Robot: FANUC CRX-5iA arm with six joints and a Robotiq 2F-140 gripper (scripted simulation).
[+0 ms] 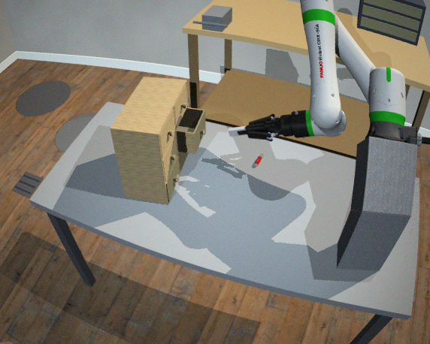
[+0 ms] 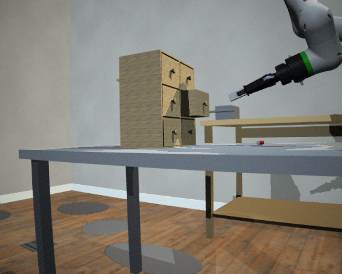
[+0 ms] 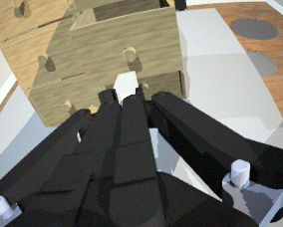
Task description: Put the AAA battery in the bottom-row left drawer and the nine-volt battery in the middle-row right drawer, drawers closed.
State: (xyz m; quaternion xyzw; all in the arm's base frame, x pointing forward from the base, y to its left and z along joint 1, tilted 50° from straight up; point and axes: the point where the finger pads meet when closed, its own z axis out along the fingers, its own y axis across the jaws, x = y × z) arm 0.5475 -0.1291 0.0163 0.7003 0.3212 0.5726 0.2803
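The small wooden chest (image 1: pixel 150 139) stands on the left part of the grey table, with its drawer fronts facing the arm. Its middle-row right drawer (image 1: pixel 192 125) is pulled out part way; I cannot see inside it. The other drawers are pushed in. The AAA battery (image 1: pixel 257 161), red with a grey end, lies on the table right of the chest, and also shows in the exterior view (image 2: pixel 260 142). My gripper (image 1: pixel 237 131) is shut and empty, in the air in front of the open drawer (image 3: pixel 106 53) and pointing at it. No nine-volt battery shows in any view.
The arm's grey pedestal (image 1: pixel 383 195) stands at the table's right side. Behind is a wooden side table (image 1: pixel 301 30) with a grey box (image 1: pixel 216 16) and a dark cabinet (image 1: pixel 391 19).
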